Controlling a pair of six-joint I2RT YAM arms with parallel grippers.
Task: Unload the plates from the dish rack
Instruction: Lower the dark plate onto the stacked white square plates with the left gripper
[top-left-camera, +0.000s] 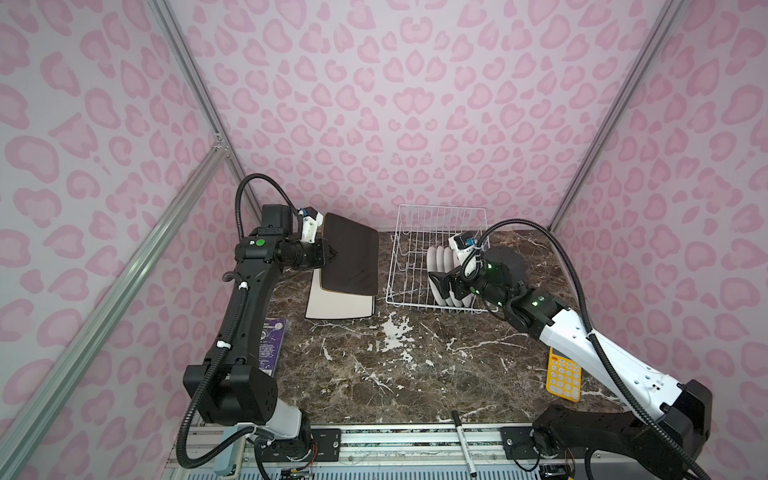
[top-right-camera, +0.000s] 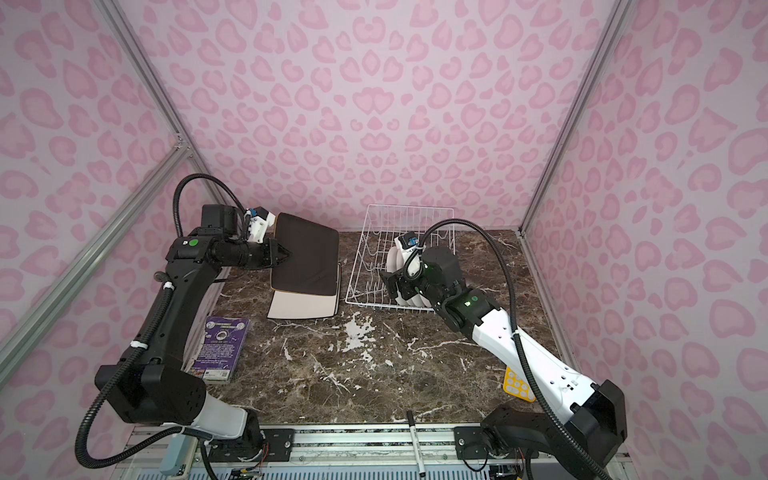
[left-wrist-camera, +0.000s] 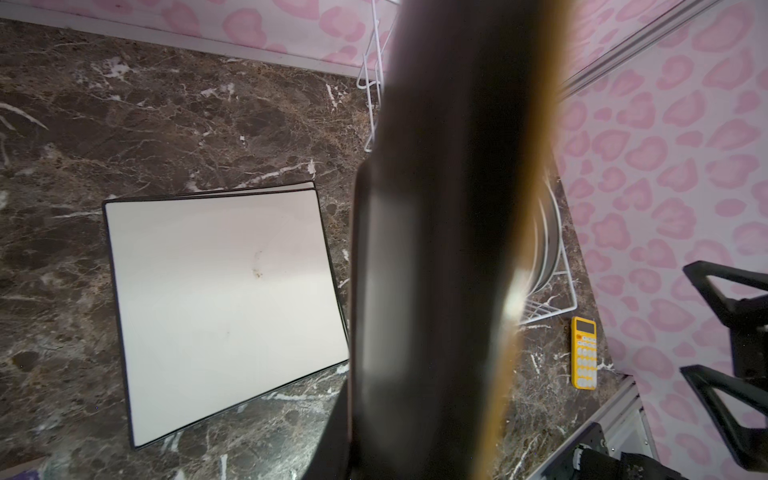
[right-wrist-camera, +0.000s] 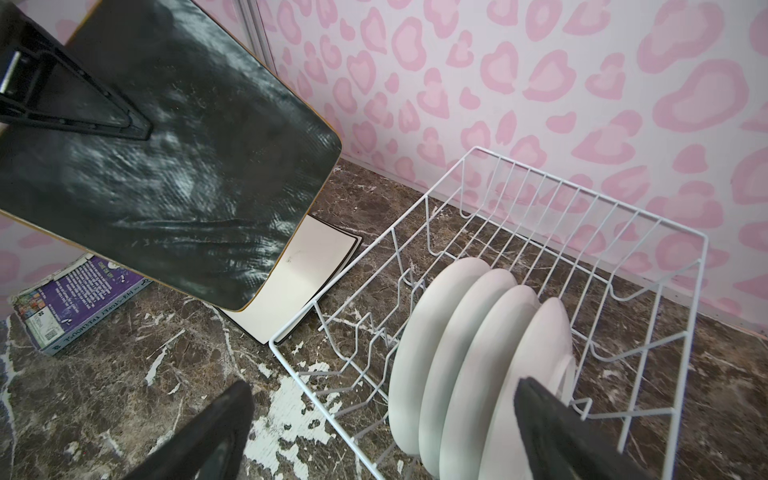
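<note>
The left gripper (top-left-camera: 332, 252) is shut tight on the edge of the dark square plate (top-left-camera: 353, 253). The plate is up in the air and tilted. Under it, two white square plates (top-left-camera: 336, 305) lie flat in a stack on the bench (top-left-camera: 415, 374), just beside the dish rack (top-left-camera: 415, 232).

Four round white plates (right-wrist-camera: 457, 353) stand on their edges in a row inside the rack, at its near right end. The right gripper (right-wrist-camera: 384, 386) is wide open and holds nothing. It is right by the round plates.

A yellow calculator (top-left-camera: 563, 374) lies on the bench by the right arm. A purple box (top-right-camera: 220, 349) lies by the left arm.
</note>
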